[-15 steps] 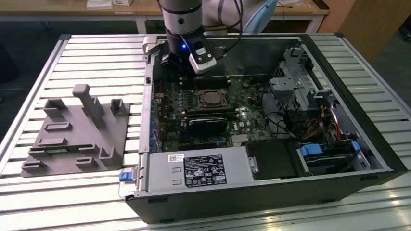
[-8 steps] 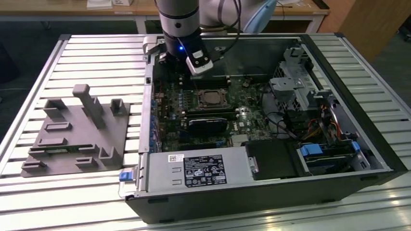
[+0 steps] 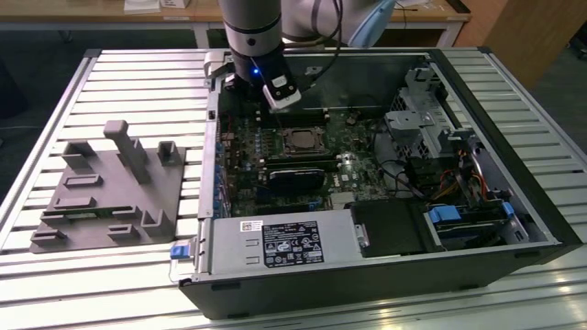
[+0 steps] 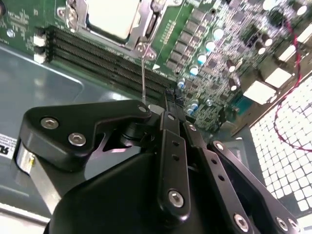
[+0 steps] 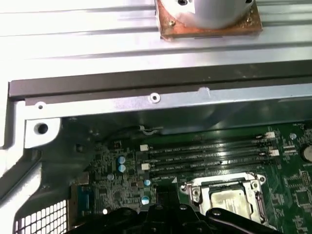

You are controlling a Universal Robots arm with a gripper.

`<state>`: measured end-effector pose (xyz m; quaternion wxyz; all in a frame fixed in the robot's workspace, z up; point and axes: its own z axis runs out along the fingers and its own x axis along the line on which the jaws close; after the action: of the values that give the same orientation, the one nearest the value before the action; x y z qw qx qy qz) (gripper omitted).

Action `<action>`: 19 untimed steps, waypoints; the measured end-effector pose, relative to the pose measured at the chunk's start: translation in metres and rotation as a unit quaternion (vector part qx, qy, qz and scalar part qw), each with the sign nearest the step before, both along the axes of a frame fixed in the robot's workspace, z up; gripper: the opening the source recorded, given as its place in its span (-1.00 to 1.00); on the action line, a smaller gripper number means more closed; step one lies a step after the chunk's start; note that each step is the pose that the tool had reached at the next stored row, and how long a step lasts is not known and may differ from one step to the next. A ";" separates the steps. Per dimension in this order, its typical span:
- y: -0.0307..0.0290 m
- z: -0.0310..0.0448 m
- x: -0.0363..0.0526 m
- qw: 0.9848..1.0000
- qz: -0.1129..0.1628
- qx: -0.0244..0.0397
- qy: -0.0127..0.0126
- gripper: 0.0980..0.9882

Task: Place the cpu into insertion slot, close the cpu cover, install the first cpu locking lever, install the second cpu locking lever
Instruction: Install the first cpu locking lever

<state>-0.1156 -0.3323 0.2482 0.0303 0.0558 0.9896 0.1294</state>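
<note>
The open computer case (image 3: 385,282) lies on its side on a slatted metal table (image 3: 137,82). It holds a green circuit board (image 3: 358,165), a long black card (image 3: 295,180) towards the near side, a labelled grey box (image 3: 275,244) along the near wall and a bundle of coloured cables (image 3: 449,182) at the exterior view's right. On the board, the cpu (image 5: 227,201) sits in the insertion slot (image 3: 284,141), its pale face showing through the window of the cpu cover (image 5: 196,194), which lies flat over it. Just beyond the slot run dark memory slots (image 5: 209,151). A thin wire lever (image 4: 143,73) rises from one corner of the slot to the gripper (image 4: 168,105), which hangs over the far part of the board near the slot; its fingers are together. At the exterior view's left a grey fixture plate (image 3: 110,185) with upright posts rests on the table. A wooden desk (image 3: 92,10) stands behind, and a wooden cabinet (image 3: 523,27) at the far right.
</note>
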 end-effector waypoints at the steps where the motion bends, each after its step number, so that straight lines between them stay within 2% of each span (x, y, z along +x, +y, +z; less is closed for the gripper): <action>1: -0.0001 -0.0003 0.0000 1.000 0.000 0.003 0.000 -0.98; 4: 0.0000 -0.0014 0.0000 1.000 0.000 0.007 0.000 -0.98; 11: 0.0005 -0.0028 0.0036 1.000 0.000 0.009 0.000 -0.98; 15: 0.0009 -0.0031 0.0097 1.000 0.000 0.010 0.000 -0.98; 19: 0.0012 -0.0032 0.0201 1.000 0.000 0.010 0.000 -0.98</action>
<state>-0.0955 -0.3311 0.2450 0.0297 0.0558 0.9882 0.1393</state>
